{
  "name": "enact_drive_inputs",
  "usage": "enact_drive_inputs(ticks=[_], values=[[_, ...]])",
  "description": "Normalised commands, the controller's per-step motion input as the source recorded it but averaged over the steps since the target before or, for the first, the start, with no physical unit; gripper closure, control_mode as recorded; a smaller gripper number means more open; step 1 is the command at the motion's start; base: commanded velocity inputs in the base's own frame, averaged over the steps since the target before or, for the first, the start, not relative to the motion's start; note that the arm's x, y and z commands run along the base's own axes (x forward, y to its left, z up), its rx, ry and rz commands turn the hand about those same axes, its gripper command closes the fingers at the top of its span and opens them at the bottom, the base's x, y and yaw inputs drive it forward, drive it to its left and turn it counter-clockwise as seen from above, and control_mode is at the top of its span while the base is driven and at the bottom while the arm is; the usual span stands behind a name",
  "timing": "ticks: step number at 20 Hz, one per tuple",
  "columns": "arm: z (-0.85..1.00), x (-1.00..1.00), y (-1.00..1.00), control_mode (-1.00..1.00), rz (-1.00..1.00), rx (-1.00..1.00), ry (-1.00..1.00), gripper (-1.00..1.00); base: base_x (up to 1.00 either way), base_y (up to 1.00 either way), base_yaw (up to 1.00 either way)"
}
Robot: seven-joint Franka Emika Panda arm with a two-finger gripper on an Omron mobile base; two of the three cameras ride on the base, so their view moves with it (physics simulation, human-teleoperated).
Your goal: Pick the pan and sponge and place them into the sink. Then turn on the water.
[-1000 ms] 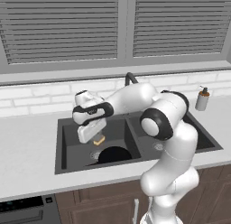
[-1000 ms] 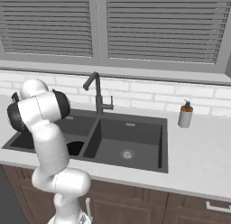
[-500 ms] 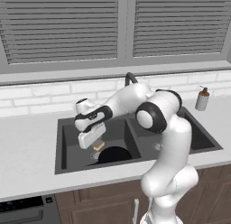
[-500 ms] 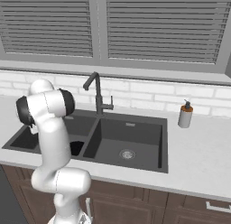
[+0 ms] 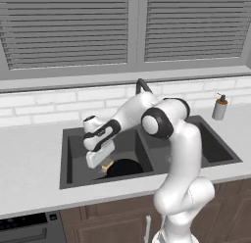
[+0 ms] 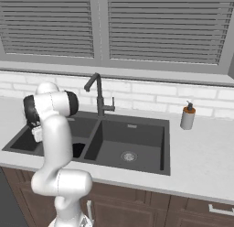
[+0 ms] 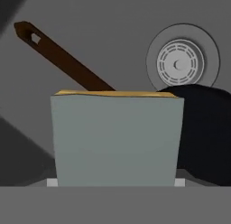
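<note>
- Now my pincer (image 5: 104, 164) hangs low inside the left basin of the sink (image 5: 73, 161), spread wide around the sponge (image 7: 116, 139), which sits upright between its fingers.
- The sponge shows its grey-green face, with a yellow edge on top.
- The pan (image 5: 125, 167) lies on the basin floor just beneath, its brown handle (image 7: 63, 59) slanting away beside the round drain (image 7: 180, 63).

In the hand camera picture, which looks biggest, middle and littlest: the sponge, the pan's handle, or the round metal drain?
Largest to smallest, as they look in the hand view:
1. The rectangular grey-green and yellow sponge, though it sits nearest the camera, which inflates it.
2. The long thin dark brown pan handle.
3. The round metal drain, close to the handle in size, so that order is unsure.
</note>
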Motion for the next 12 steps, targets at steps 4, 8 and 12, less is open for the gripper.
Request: enact_drive_inputs(ticks=[4, 8, 12], values=[[-0.43, 0.09, 0.00, -1.00, 0.00, 0.00, 0.00, 1.00, 0.00, 0.00, 0.00], [-0.39, 0.14, 0.00, -1.00, 0.00, 0.00, 0.00, 1.00, 0.00, 0.00, 0.00], [-0.34, 0.18, 0.00, -1.00, 0.00, 0.00, 0.00, 1.00, 0.00, 0.00, 0.00]])
